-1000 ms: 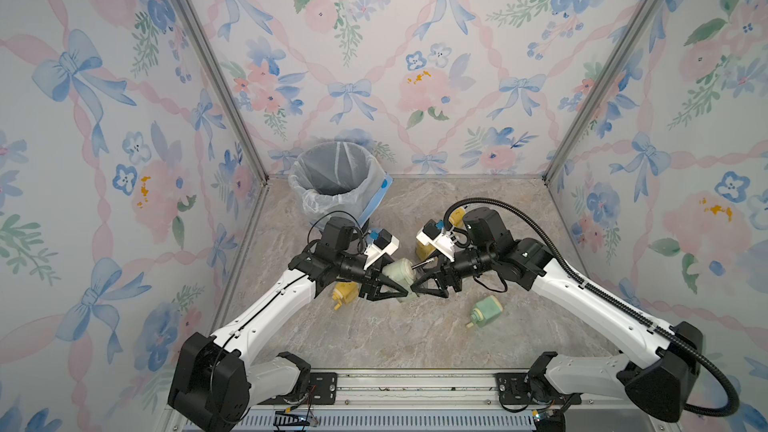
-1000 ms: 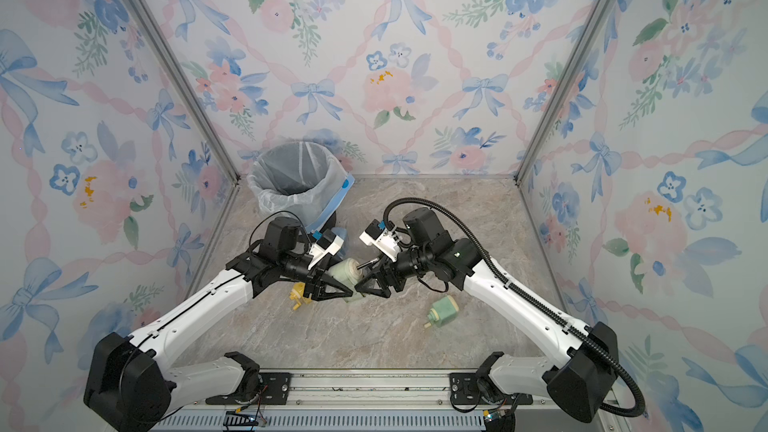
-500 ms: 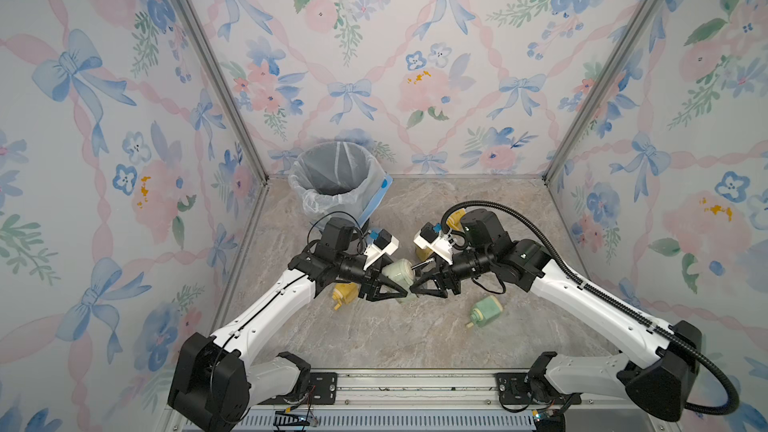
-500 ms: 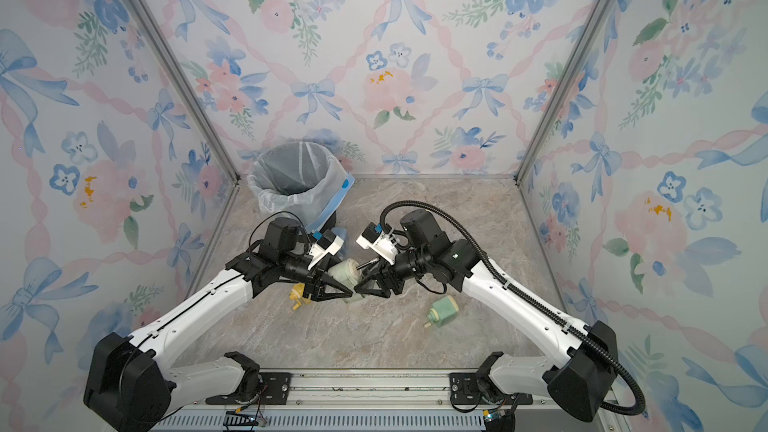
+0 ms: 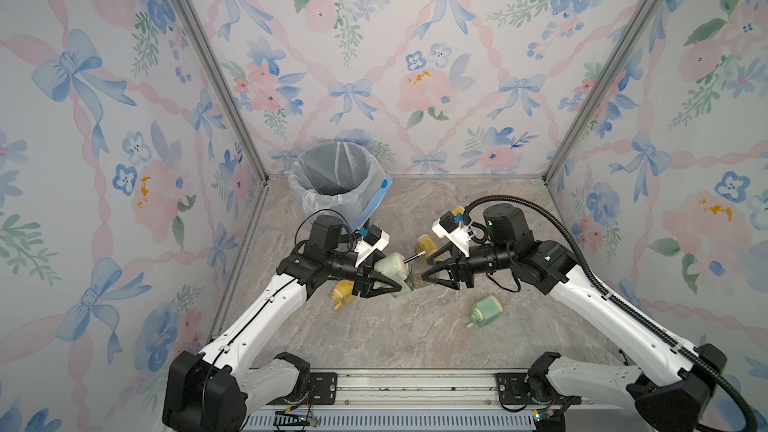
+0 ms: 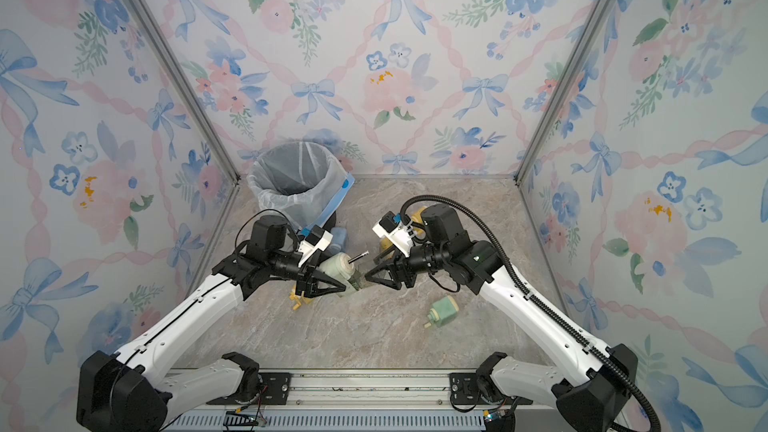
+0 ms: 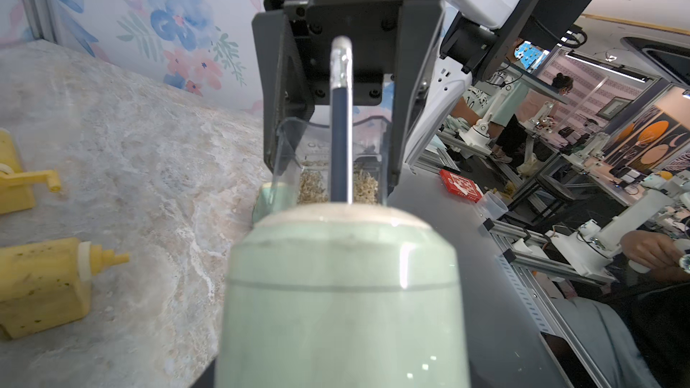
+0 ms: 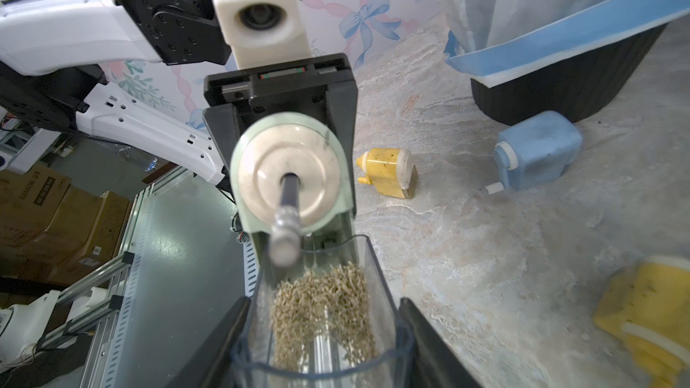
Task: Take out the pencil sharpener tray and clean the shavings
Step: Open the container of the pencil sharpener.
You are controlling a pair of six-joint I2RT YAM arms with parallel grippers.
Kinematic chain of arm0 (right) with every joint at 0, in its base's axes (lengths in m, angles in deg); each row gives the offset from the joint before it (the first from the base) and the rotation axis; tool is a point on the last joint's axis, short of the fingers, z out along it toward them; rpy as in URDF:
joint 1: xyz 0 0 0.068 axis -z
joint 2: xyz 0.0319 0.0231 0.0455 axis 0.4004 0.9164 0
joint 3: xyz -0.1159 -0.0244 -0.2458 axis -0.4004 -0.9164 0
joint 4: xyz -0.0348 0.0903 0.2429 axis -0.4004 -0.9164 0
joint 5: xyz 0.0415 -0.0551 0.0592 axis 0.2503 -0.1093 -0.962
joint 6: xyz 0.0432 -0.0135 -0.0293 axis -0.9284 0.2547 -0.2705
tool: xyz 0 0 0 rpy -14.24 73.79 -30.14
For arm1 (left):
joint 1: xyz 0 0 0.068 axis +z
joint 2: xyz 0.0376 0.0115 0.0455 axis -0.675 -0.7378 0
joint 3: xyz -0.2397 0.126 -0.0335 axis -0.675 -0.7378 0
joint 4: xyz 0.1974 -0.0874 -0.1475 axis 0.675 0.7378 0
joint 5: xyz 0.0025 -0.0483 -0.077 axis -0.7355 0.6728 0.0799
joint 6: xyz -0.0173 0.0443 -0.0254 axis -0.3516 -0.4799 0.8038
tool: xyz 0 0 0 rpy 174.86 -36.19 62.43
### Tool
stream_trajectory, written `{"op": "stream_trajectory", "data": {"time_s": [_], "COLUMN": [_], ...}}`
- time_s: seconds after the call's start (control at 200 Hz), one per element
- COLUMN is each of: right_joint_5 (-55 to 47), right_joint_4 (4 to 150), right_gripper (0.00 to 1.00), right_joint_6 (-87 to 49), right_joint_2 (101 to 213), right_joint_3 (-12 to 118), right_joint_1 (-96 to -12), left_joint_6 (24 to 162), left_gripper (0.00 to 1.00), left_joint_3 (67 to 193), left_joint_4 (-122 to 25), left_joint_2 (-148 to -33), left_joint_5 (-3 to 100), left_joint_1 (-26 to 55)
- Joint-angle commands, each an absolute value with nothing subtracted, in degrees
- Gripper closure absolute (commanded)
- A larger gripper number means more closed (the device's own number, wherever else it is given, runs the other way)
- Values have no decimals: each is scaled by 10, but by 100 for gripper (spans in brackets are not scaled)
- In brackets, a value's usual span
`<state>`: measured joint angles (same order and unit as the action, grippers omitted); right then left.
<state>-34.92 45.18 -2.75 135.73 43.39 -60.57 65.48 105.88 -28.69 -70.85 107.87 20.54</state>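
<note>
Mid desk (image 5: 395,338), just left of centre: left tool (image 5: 390,281) clamped on the green pencil sharpener (image 5: 392,265), a pencil (image 8: 289,195) stuck in its front. Right tool (image 5: 427,271) faces it from the right, fingers (image 8: 429,334) narrow, pressed on both walls of the clear tray (image 8: 381,285). The tray sits drawn out from the sharpener's base toward the right and is loaded with shavings (image 8: 321,304). Cannot tell whether its end is clear of the slot. Lined bin (image 5: 332,176) at far left. Spare green sharpener (image 5: 486,311) lies on the desk, near right.
</note>
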Motion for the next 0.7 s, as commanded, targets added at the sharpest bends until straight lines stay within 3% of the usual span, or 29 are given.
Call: {"op": "stream_trajectory", "data": {"time_s": [0.0,0.21,0.535,0.695], "right_joint_5": [-350,-356,-411,-430], "right_joint_4": [443,461,545,580], "right_gripper": [52,52,51,51], "right_joint_6": [-43,-54,-103,-133], "right_joint_2": [1345,1339,1368,1419], "right_joint_3": [430,432,476,529], "right_joint_1": [-597,-590,-589,-589], "left_joint_6": [667,701,808,845], "left_gripper": [100,100,100,100], "left_joint_3": [1082,1095,1124,1101], "left_joint_4": [-301,-301,-304,-303], "left_joint_2": [-683,-671,-601,-562], "left_joint_5": [1068,992,721,664], "left_joint_1": [220,239,318,337]}}
